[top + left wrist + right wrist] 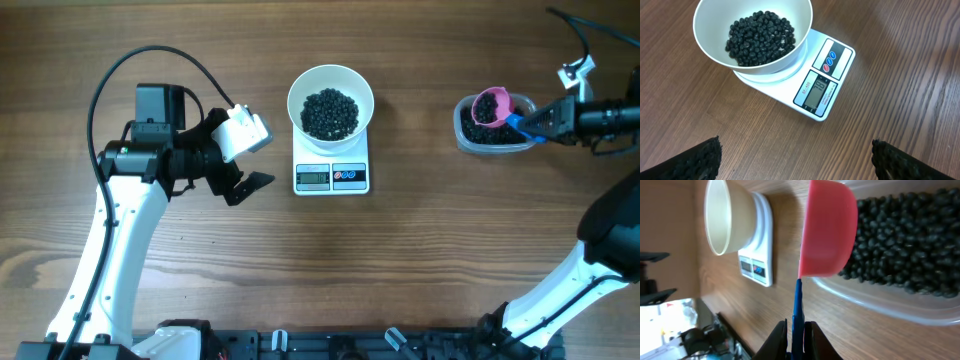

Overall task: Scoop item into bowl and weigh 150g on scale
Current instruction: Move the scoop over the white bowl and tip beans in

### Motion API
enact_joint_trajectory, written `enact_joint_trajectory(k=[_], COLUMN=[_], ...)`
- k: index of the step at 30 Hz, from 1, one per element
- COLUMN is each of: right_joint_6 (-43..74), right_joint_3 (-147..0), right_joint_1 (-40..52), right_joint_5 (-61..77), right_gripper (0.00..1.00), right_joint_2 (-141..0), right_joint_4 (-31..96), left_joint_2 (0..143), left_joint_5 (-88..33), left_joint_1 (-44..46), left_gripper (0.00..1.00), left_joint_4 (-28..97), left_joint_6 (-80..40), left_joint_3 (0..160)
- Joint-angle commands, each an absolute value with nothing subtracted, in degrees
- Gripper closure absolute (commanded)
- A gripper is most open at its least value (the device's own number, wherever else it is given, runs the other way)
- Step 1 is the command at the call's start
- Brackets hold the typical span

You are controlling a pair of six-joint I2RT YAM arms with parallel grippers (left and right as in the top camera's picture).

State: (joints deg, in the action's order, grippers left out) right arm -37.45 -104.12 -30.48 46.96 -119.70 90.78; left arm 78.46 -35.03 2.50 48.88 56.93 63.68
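Your right jaws are shut tight on the thin blue handle of a pink scoop (pixel 827 230). The scoop hangs over a clear plastic tub (pixel 880 305) of small black beans (pixel 900 240) at the right end of the worktop (pixel 450 260). From overhead, the cup of the scoop looks dark inside, so it probably carries beans. The wrist view shows only its outer side.

Your left jaws stand wide open and hold nothing. They hover to the left of the scale (pixel 331 177), pointing toward it.

The white bowl (pixel 705 40) sits on the scale near the middle of the worktop, well apart from the tub. A shallow heap of beans covers its bottom. The display is lit, but its digits are too small to read with confidence.

You appear to be mid-task, taking another scoopful from the tub. The next move calls for carrying the scoop level across to the bowl. Tip it over the centre of the bowl, and add beans slowly as the reading nears the target. Keep the scoop clear of the bowl's rim so that the bowl does not shift on the scale.
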Motion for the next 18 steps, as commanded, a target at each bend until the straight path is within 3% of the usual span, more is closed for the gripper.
enact_joint_trajectory(k=[1, 7, 18], right_joint_6=[-40.6, -38.7, -27.3], right_joint_3=[-106.6, -109.2, -119.1], right_joint_1=[-29.9, -23.6, -2.8], right_joint_5=[53.1, 55.4, 52.7], right_gripper=[0.96, 0.96, 0.96], right_joint_2=[-120.3, -119.2, -119.2], right_joint_4=[92.2, 92.2, 86.9], left_joint_2=[78.8, 78.8, 78.8], left_joint_5=[-35.3, -35.3, -35.3], left_joint_1=[2.2, 2.2, 2.2], left_gripper=[0.0, 0.0, 0.01], left_joint_4=[48.9, 48.9, 48.9], left_joint_6=[58.1, 58.1, 58.1], left_joint_3=[63.6, 63.6, 63.6])
